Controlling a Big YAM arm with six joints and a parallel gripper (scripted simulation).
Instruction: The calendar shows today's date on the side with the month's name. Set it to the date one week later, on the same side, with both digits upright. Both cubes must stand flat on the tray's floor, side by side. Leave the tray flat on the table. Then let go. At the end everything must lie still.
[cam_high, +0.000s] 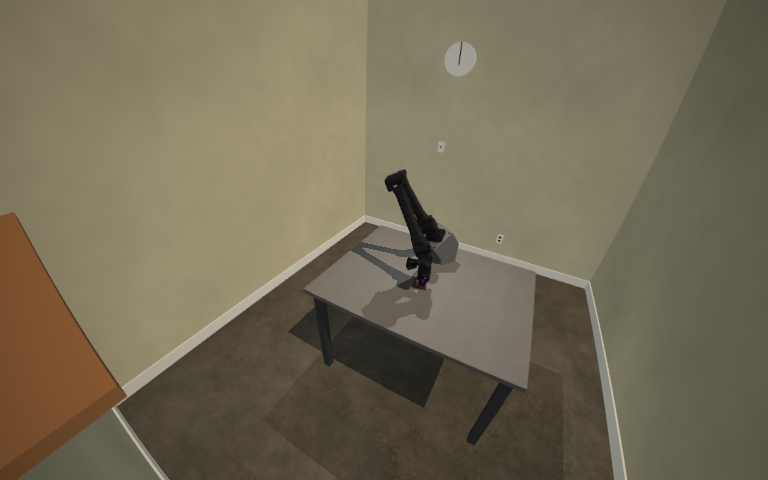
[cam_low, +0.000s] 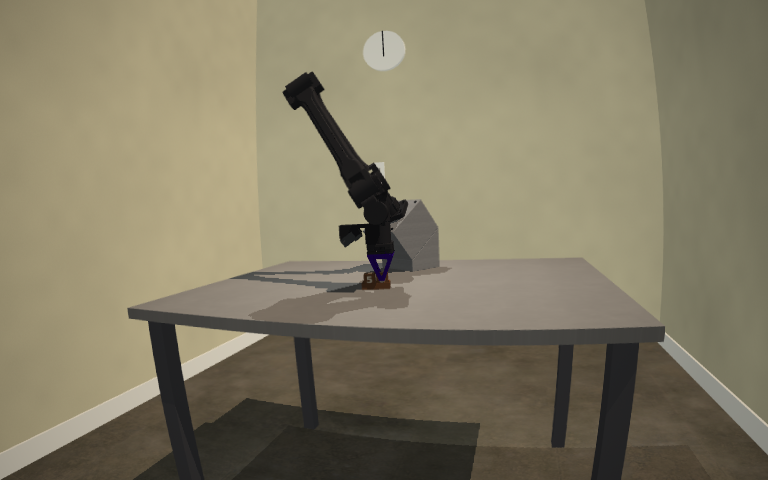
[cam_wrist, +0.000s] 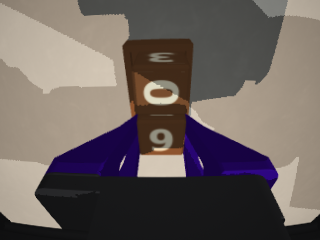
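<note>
A small brown calendar tray stands on the grey table, close in front of the arm's base; it also shows in the exterior view (cam_low: 376, 284). Two brown cubes stand in it, in line away from the wrist camera. The near cube (cam_wrist: 160, 136) has a 9 on top and the far cube (cam_wrist: 160, 94) a 0. In the exterior view a cube face (cam_low: 369, 278) shows a 5. My gripper (cam_wrist: 161, 121) points straight down, its purple fingers shut on the sides of the near cube; it also shows in the exterior view (cam_low: 380, 276) and in the top view (cam_high: 421, 279).
The arm's grey base block (cam_low: 417, 237) stands just behind the tray. The table's edges lie far from the tray on all sides. A wall clock (cam_low: 384, 49) hangs on the wall behind.
</note>
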